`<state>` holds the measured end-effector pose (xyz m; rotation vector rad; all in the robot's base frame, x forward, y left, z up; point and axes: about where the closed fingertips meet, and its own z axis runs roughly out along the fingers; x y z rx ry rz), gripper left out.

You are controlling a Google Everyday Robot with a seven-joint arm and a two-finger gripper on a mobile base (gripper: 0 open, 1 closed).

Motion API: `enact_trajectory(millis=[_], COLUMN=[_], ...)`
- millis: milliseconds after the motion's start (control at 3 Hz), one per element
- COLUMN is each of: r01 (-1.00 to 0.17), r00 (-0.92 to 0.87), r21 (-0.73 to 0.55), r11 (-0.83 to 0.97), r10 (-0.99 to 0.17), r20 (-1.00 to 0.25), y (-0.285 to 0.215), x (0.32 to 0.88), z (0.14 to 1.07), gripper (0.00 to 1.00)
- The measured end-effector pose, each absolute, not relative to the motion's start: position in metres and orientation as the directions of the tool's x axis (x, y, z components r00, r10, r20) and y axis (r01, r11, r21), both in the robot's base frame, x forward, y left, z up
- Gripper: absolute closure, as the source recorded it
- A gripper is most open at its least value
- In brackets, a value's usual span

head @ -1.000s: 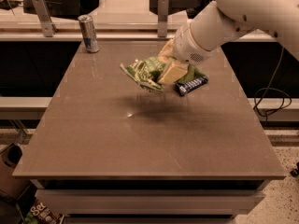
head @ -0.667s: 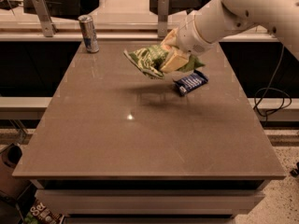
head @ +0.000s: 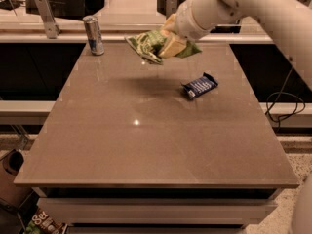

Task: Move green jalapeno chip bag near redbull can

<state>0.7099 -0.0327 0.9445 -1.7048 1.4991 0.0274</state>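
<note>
Am pinching bag (head: pixel 145 45) in my gripper (head: pixel 168 42), holding it clear above far end of table (head: pixel 146 145). Bag jutting leftward from gripper, hanging right of can (head: pixel 93 34), not touching it.

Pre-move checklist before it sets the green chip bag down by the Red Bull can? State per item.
1. Grip: gripper shut on the crinkly light-green foil chip bag: ok.
2. Clearance: bag held above the brown table, with its shadow beneath it: ok.
3. Target: slim silver-and-blue drink can upright at the table's far-left corner: ok.
4. Path: nothing stands between bag and can: ok.
5. Clutter: small dark-blue wrapped bar lies on the table, nearer the camera and off that path: ok.
6. Goal: bag beside the can: not ok, a gap remains.
</note>
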Motion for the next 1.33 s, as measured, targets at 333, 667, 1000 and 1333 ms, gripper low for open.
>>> enact_trajectory(millis=[333,667,1000,1333], r01=[-0.811,-0.803,-0.792,-0.771], r00=[0.296,0.285,0.276,0.271], r21=[-0.584,-0.594,-0.609,-0.632], r11=[0.049,0.043,0.047,0.07], r10=[-0.825,-0.848,-0.862,-0.863], r20=[-0.481,-0.446,-0.425,-0.426], y=[0.006,0.039,0.057,0.061], x=[0.739,0.77,0.792,0.802], z=[0.944,0.939,0.936,0.936], gripper=[1.0,1.0,1.0,1.0])
